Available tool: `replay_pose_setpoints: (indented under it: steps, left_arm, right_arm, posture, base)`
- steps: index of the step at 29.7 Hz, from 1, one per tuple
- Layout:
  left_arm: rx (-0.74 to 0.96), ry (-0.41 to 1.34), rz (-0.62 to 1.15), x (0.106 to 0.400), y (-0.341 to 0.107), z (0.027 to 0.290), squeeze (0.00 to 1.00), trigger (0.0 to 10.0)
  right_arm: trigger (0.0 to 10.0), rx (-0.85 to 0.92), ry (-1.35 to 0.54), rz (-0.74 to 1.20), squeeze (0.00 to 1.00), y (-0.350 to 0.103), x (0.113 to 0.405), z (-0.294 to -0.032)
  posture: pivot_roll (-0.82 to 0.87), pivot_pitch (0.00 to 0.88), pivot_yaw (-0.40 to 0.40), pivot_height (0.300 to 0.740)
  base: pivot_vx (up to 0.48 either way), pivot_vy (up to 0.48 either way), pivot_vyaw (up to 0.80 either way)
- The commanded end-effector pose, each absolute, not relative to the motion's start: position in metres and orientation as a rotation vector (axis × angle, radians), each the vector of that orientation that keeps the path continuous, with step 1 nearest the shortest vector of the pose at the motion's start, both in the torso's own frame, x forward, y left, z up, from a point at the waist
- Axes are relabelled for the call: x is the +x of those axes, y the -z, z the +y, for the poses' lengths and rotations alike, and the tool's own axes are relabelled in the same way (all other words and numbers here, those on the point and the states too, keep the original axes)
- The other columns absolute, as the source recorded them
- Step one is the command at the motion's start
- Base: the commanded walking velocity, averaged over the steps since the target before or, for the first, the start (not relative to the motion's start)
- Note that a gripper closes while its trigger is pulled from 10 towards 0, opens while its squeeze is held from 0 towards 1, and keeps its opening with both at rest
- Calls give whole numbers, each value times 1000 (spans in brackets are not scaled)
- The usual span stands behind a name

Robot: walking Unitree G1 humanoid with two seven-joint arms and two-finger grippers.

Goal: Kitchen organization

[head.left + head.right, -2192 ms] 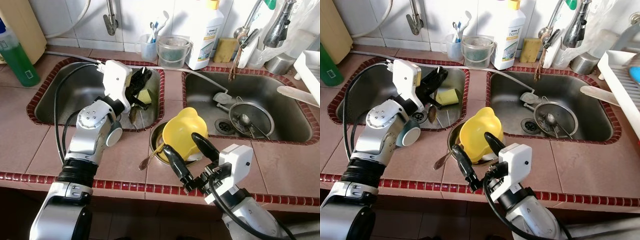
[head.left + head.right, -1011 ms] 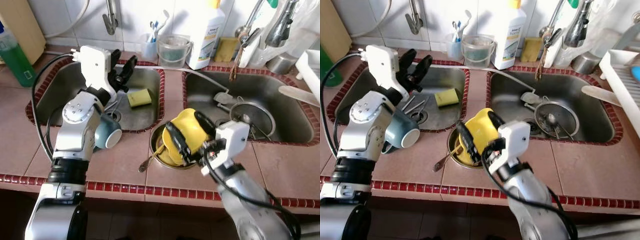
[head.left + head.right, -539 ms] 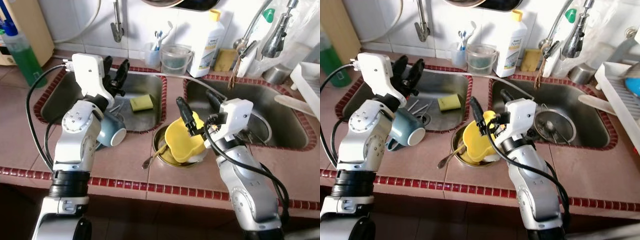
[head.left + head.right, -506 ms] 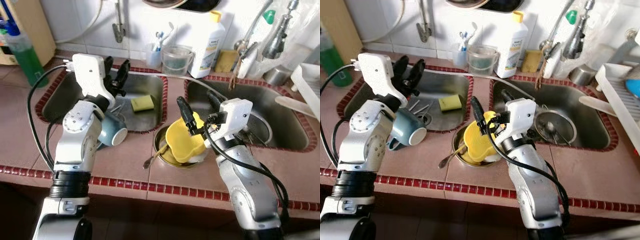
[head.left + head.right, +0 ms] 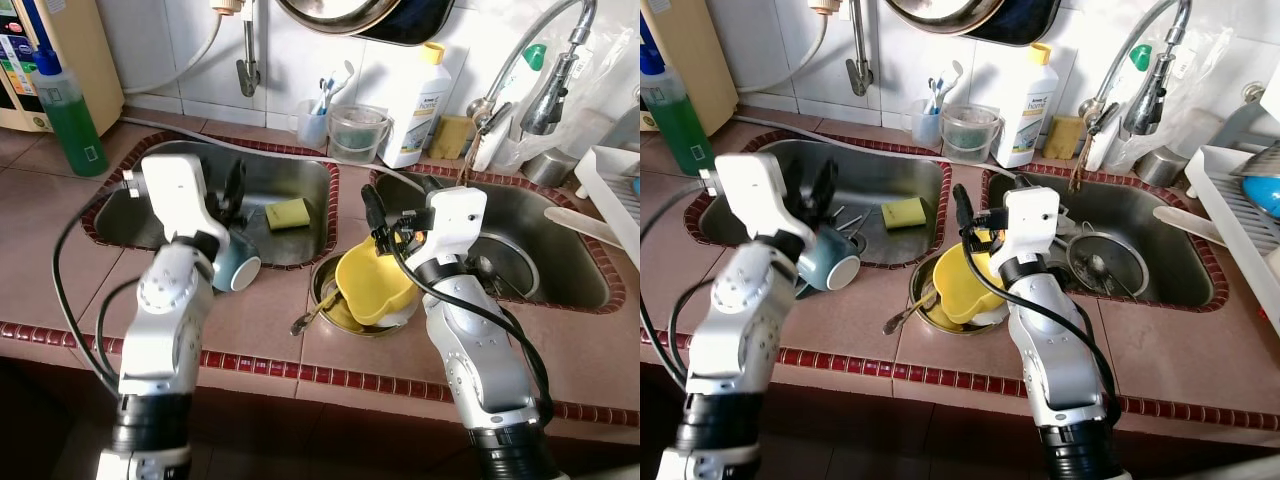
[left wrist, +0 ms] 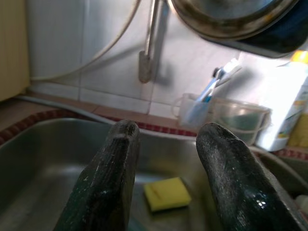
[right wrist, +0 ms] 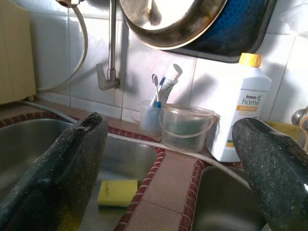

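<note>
Right hand [image 5: 398, 222], fingers spread wide, poised over the yellow plastic jug [image 5: 372, 283] sitting in a round steel bowl [image 5: 322, 288] on the tiled table [image 5: 250, 320]. Left hand [image 6: 166, 144], fingers apart, empty above the left steel sink [image 5: 160, 215], just far of a blue-grey ceramic mug [image 5: 237, 269].

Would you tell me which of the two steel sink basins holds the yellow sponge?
The left steel basin, below the left gripper, holds the yellow rectangular sponge. The right steel basin instead holds a round metal strainer.

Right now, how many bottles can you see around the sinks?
2. A green bottle stands on the counter left of the left sink; a white bottle stands behind the divider between the sinks. Others may be hidden.
</note>
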State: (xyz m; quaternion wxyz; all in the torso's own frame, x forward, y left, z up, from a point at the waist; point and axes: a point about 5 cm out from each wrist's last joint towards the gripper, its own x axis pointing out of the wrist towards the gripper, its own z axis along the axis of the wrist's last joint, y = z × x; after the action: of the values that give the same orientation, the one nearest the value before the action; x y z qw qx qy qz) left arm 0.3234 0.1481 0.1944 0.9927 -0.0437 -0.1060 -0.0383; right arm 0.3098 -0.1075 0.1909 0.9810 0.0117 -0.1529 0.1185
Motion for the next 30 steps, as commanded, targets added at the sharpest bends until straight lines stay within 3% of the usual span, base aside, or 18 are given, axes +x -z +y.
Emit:
replay_pose_setpoints:
  steps: [1, 15, 30]
  left_arm:
    - [-33, 85, -260, 318, -198, 143, 0, 10000]
    - [-77, 121, -296, 302, -197, 142, 0, 10000]
    - [-61, 174, -306, 294, -191, 141, 0, 10000]
  right_arm:
    - [10000, 5, -207, -327, 0, -186, 307, -111]
    - [10000, -130, -77, -423, 0, -177, 297, -117]
    - [10000, -148, -111, -435, 0, -173, 294, -119]
  posture:
    - [-59, 0, -71, 740]
    - [-69, 0, -71, 740]
    - [-65, 0, -78, 740]
  base:
    - [0, 0, 0]
    - [0, 0, 0]
    - [0, 0, 0]
